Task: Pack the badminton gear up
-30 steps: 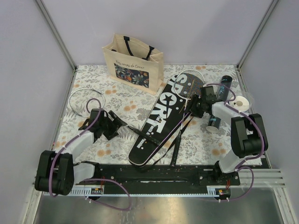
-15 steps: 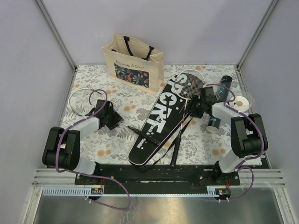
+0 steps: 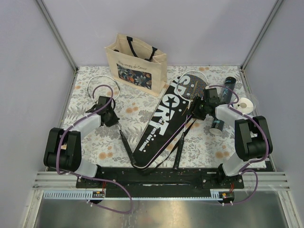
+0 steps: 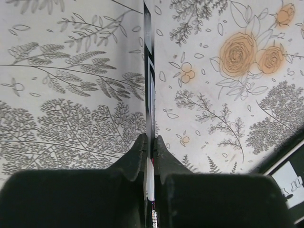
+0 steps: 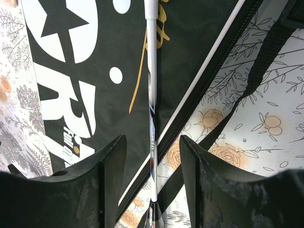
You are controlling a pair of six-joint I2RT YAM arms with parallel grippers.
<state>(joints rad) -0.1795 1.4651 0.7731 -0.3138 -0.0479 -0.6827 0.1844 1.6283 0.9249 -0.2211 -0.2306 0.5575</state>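
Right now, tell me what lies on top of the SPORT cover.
A racket lies on the cover, its shaft passing between the fingers of the open right pincer without touching them. Anything inside or under the cover is hidden.

You see black cover point(image 3: 159, 121) w/ white "SPORT", flat, diagonal, mid-table. 1st racket point(image 3: 191, 85): head at cover's far end, shaft over cover. 2nd racket point(image 3: 126, 147) lies left, black handle toward near edge. Black tube point(image 3: 231, 82) far right

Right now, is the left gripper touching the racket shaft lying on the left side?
Touching. The left wrist view shows the left gripper shut on the racket shaft, both fingers pressed against it with no gap.
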